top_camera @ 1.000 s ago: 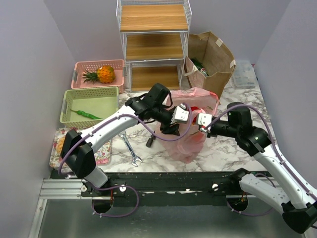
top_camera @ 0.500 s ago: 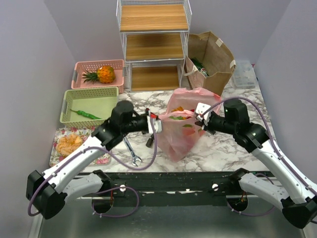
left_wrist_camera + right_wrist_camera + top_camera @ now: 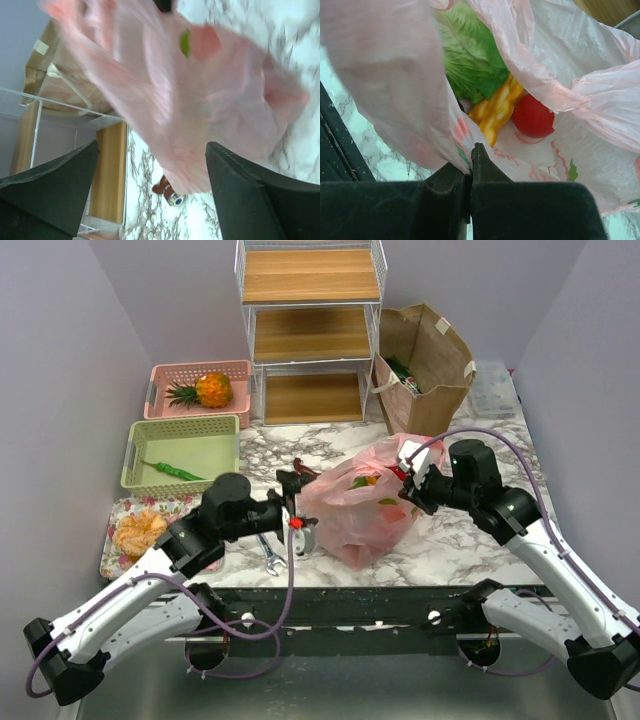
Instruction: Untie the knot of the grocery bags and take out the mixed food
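The pink plastic bag (image 3: pixel 362 508) lies slumped on the marble table (image 3: pixel 450 540), its mouth open toward the right; no knot shows. My right gripper (image 3: pixel 408 482) is shut on the bag's rim film (image 3: pixel 462 137). Inside the bag, the right wrist view shows lettuce (image 3: pixel 470 65), orange pieces (image 3: pixel 497 107) and a red round vegetable (image 3: pixel 533 117). My left gripper (image 3: pixel 303 510) is open and empty at the bag's left side; the blurred bag (image 3: pixel 190 100) fills the space ahead of it. The brown paper bag (image 3: pixel 425 365) stands upright at the back right.
A small dark brown object (image 3: pixel 170 192) lies on the table left of the bag. A wrench (image 3: pixel 268 555) lies near the front edge. The pink basket with the pineapple (image 3: pixel 212 390), a green basket (image 3: pixel 185 445), a tray of bread (image 3: pixel 140 532) and a shelf rack (image 3: pixel 310 330) stand left and behind.
My left arm has drawn back to the near left and now has open jaws beside the bag. The bag has sagged and tipped leftward. My right gripper keeps its hold on the rim.
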Available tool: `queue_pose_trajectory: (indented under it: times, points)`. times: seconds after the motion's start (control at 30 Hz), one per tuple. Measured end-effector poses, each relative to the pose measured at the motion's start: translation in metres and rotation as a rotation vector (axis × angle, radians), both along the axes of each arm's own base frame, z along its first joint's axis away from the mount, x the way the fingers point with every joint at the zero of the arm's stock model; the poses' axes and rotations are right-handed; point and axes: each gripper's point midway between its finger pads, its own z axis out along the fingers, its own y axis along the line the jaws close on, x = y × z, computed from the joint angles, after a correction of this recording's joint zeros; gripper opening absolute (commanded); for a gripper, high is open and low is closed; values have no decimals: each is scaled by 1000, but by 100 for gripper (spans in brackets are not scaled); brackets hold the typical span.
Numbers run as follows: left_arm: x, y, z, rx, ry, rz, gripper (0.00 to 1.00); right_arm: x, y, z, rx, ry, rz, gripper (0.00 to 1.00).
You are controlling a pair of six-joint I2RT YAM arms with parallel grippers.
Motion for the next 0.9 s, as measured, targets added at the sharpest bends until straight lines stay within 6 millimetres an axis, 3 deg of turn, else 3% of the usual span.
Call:
queue_pose_trajectory:
  times: [0.1,0.13,0.23,0.3,0.33,0.4,0.47,0.53,0.6,0.63,0.73,0.83,0.9]
  points:
    - [-7,-10,71,-115,102,-5,96,-3,-1,4,7,-20,6,1]
    - [-9,-13,86,-146,142,-8,96,-3,-1,4,8,-24,10,1]
    - [-9,-29,125,-215,287,-12,96,-3,-1,4,3,-32,22,1]
    - [-4,-43,135,-231,379,-18,97,-3,-1,4,-2,-35,31,1]
    - [-2,-51,135,-231,437,-23,96,-3,0,3,-5,-36,33,1]
    - [5,-67,125,-207,541,-19,80,-2,0,3,-8,-40,38,1]
    - [9,-82,108,-170,651,-16,60,-2,0,3,-11,-44,40,1]
    - [9,-90,93,-129,729,-21,31,-2,0,4,-10,-46,40,1]
    - [1,-93,83,-91,768,-52,7,-1,0,3,-9,-43,34,1]
    - [-9,-91,79,-63,761,-87,0,-1,-1,3,-9,-39,26,1]
    - [-44,-82,72,-26,667,-195,0,3,-1,2,0,-20,-5,1]
    - [-80,-63,45,26,493,-283,0,-4,15,7,54,29,24,1]
    - [-84,-61,21,59,397,-299,0,-7,20,10,79,56,26,1]
